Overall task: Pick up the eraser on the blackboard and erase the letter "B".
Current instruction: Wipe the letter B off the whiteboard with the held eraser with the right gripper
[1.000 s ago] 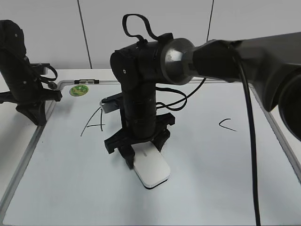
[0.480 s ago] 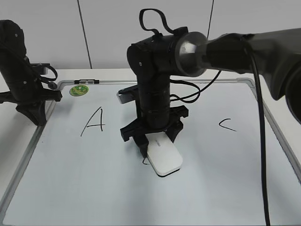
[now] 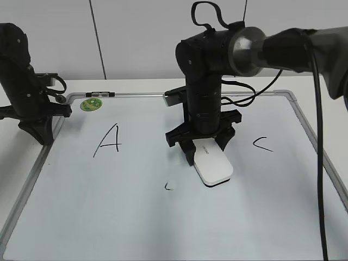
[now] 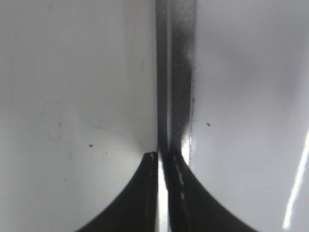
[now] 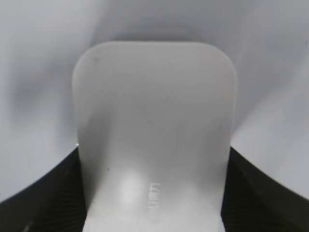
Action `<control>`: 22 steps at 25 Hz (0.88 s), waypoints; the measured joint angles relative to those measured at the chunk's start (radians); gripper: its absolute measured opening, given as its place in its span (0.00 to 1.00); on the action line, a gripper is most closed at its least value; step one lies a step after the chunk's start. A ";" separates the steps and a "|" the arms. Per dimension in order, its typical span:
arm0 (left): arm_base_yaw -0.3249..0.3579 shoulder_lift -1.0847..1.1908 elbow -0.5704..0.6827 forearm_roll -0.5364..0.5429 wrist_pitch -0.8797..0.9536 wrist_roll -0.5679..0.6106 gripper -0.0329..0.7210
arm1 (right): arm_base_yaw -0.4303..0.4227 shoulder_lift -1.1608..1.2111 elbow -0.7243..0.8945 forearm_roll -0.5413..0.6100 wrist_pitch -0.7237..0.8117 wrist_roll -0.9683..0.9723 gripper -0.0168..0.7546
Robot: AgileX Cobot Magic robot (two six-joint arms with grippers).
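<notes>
Nearest, a small black remnant mark [image 3: 168, 186] on the blackboard [image 3: 109, 217], apparently all that shows of the letter "B". Just beyond, the eraser [image 3: 213, 165] flat on the board, pinched at its far end by the right hand [image 3: 204, 149]; arm hiding the board behind. Farther, "A" [image 3: 109, 140] at left, "C" [image 3: 262, 144] at right. At the far rim, a green magnet [image 3: 91, 104]. Left hand [image 4: 163, 159] pressed together over the frame edge, on the white counter [image 3: 16, 157].

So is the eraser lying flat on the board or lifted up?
Flat: the eraser, held by the right end effector, rests its underside on the blackboard.
</notes>
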 joint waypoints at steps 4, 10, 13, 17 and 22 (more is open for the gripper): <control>0.000 0.000 0.000 0.000 0.000 0.000 0.09 | 0.013 0.000 0.000 0.000 0.000 0.000 0.69; 0.000 0.000 0.000 0.000 0.000 0.000 0.07 | 0.102 0.000 0.000 0.009 0.000 0.000 0.69; 0.000 0.000 0.000 0.000 0.000 0.000 0.07 | 0.156 0.000 0.000 0.038 0.000 0.000 0.69; 0.000 0.000 0.000 0.000 0.000 0.000 0.07 | 0.205 0.000 0.000 0.076 0.000 -0.002 0.69; 0.000 0.000 0.000 0.000 0.000 0.000 0.07 | 0.211 0.000 0.000 0.051 0.000 -0.002 0.69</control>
